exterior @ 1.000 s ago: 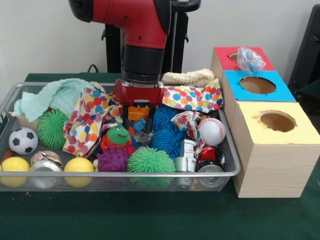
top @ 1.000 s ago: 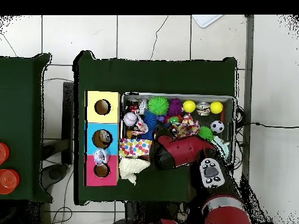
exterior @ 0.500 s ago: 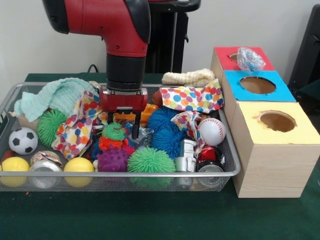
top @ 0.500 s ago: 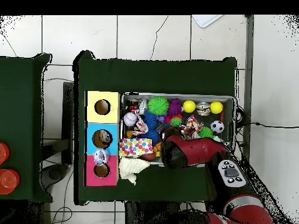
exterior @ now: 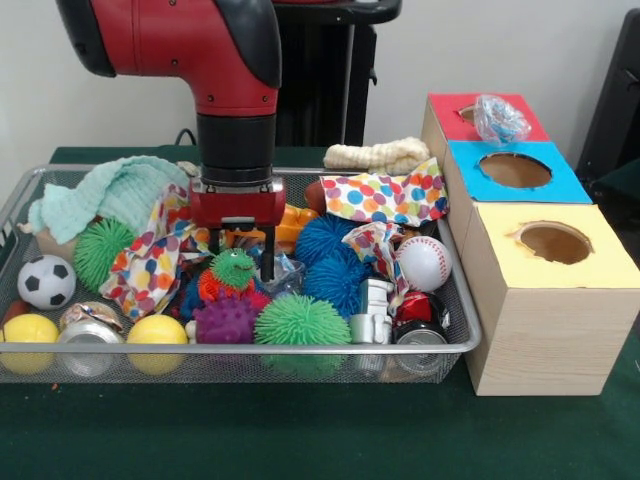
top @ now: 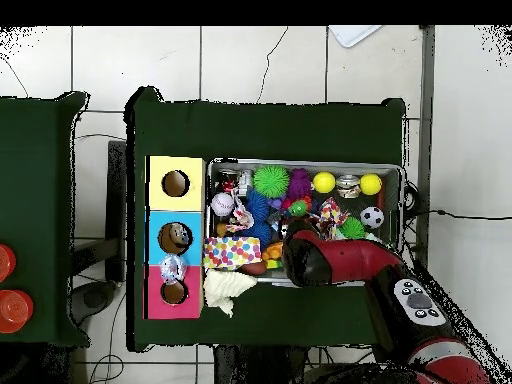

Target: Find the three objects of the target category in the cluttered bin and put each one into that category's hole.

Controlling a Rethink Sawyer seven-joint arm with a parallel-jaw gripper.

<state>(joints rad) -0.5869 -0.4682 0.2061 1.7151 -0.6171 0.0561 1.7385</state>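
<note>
At the near rim of the wire mesh bin [exterior: 250, 352] lie a green spiky ball [exterior: 301, 320] and a purple spiky ball [exterior: 224, 321]. Behind them the gripper [exterior: 241, 262] hangs open behind a small green-and-orange spiky ball [exterior: 232, 272]. Closing could snag the polka-dot cloth [exterior: 150, 262] just left. The three boxes' holes [exterior: 553, 241] stand right.

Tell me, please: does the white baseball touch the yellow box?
Apart. In the front view the white baseball lies inside the wire bin, whose rim passes between it and the yellow box.
</note>
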